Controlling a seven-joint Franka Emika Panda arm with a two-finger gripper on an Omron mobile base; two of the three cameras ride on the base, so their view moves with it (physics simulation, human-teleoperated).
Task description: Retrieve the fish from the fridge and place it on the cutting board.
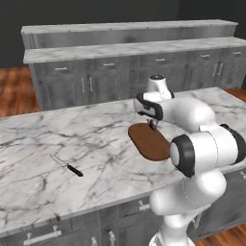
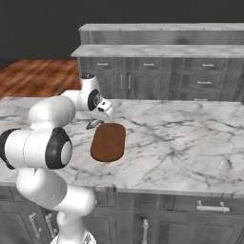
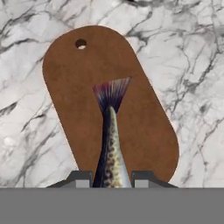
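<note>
The fish (image 3: 110,140), slender, speckled and dark grey with a purple fanned tail, is pinched between my gripper's (image 3: 111,179) fingertips (image 3: 81,178), tail pointing away from the hand. It hangs over the reddish-brown cutting board (image 3: 70,109), which has rounded ends and a small hole at one end. In the left base view my gripper (image 1: 153,124) points down over the board's (image 1: 149,141) far end. From the right base view, the gripper (image 2: 94,124) hovers just above the board's (image 2: 108,142) far left end. The fridge is out of view.
The board lies on a marble island counter (image 1: 72,139). A thin black-handled knife (image 1: 67,166) lies on the counter well to the board's left. Grey drawer cabinets with marble tops (image 1: 120,72) stand behind the island, with wooden floor (image 2: 33,76) between.
</note>
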